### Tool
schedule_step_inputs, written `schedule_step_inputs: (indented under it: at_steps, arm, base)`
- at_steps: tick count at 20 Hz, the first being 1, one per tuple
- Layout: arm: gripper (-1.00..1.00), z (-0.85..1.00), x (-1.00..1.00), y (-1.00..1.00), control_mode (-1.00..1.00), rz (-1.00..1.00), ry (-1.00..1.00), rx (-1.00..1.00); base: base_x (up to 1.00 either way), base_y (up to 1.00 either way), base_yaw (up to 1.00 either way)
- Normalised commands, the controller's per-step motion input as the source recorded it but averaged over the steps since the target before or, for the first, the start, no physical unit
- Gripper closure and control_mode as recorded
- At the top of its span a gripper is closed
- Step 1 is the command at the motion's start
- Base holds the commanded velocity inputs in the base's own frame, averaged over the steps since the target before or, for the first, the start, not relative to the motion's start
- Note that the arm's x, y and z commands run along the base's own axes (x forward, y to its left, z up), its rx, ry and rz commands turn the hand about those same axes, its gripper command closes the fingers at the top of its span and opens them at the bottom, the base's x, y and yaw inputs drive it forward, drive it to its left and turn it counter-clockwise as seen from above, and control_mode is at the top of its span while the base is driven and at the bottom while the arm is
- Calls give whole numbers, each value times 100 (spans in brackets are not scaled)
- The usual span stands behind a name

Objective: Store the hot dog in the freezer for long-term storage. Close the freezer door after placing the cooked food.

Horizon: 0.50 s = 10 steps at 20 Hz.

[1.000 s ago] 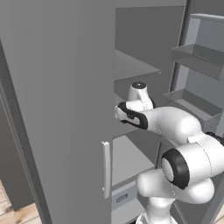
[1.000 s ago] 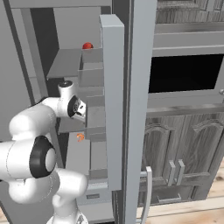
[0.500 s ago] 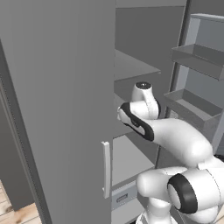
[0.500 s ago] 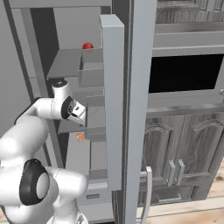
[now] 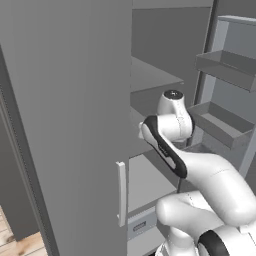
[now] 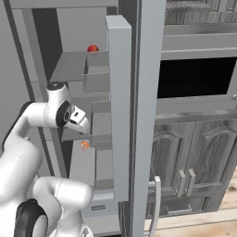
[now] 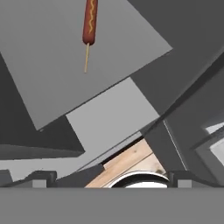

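Note:
The hot dog [image 7: 89, 22], a red-orange sausage on a thin stick, lies flat on a grey shelf [image 7: 52, 65] of the freezer [image 5: 155, 75]. From the right base it is hidden behind my gripper; the small orange spot [image 6: 84, 145] on a lower shelf is another item. My gripper [image 6: 79, 124] hangs inside the compartment just above it, open and holding nothing. In the hand view the two fingertips [image 7: 41, 177] stand wide apart, far from the sausage. The freezer door [image 6: 119, 106] stands open, with grey bins [image 5: 220, 125] on its inner face.
A round red ball [image 6: 92, 48] sits on an upper shelf. The plain grey door [image 5: 65, 125] with its bar handle [image 5: 121, 192] stands close on my left. A black-windowed oven [image 6: 194, 76] and wooden cabinets [image 6: 194, 162] lie right of the open door.
The forearm and elbow have swung lower and to the side while the hand stays in about the same spot inside the freezer. The jaws remain open.

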Motion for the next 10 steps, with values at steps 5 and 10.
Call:
schedule_step_inputs:
  at_steps: [5, 10]
  arm:
    - [-100, 32, -61, -9, -100, 18, 0, 0]
    - [-100, 21, -55, 0, -100, 19, 2, 0]
  base:
    - [0, 0, 0]
    - [0, 0, 0]
